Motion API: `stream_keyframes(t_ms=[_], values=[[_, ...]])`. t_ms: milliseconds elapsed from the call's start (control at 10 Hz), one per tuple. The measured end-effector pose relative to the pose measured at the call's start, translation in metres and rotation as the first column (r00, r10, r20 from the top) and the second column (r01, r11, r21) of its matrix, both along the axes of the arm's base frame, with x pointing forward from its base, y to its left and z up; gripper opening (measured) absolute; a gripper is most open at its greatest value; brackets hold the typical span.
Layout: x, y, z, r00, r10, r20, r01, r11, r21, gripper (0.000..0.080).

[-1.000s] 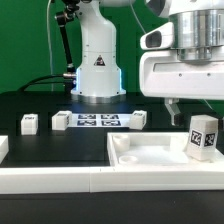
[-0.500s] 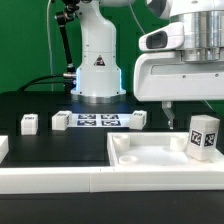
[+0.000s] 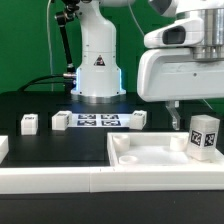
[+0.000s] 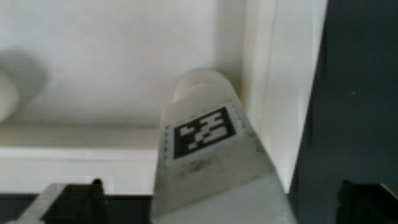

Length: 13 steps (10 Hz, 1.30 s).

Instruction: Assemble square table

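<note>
The white square tabletop point(image 3: 150, 158) lies at the front, rim up. One white tagged leg point(image 3: 203, 135) stands upright in its corner at the exterior view's right. My gripper point(image 3: 190, 112) hangs over that leg. In the wrist view the leg point(image 4: 217, 150) rises between my two dark fingertips point(image 4: 79, 200), with a gap on each side, so my gripper point(image 4: 222, 205) is open and holds nothing. Three more tagged legs point(image 3: 29, 123) point(image 3: 61, 119) point(image 3: 133, 119) lie loose on the black table further back.
The marker board point(image 3: 97, 121) lies between the loose legs, in front of the robot base point(image 3: 96, 70). A long white border rail point(image 3: 60, 180) runs along the front edge. A white piece point(image 3: 3, 148) sits at the exterior view's left edge.
My gripper has shifted slightly toward the exterior view's right. The standing leg and the loose legs have not moved.
</note>
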State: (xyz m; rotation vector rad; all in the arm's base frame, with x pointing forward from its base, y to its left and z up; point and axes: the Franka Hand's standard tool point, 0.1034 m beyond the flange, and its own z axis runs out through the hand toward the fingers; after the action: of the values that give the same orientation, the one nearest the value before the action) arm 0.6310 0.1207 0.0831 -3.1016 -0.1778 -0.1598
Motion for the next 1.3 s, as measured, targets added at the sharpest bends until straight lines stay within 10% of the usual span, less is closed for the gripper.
stream_keyframes(t_ms=[400,600,800,1300], values=[[0.0005,-0.0025,-0.0004,0.961,0.276,0.004,-0.275,0.96,-0.045,0.0649],[0.0004,-0.0026,-0.0008,0.966,0.26,0.004,-0.26,0.965,-0.043,0.0382],[0.0003,-0.0027,-0.0012,0.971,0.241,0.003,-0.241,0.97,-0.041,0.0289],[0.0,-0.003,-0.0022,0.993,-0.12,0.006,0.12,0.993,0.018,0.0289]])
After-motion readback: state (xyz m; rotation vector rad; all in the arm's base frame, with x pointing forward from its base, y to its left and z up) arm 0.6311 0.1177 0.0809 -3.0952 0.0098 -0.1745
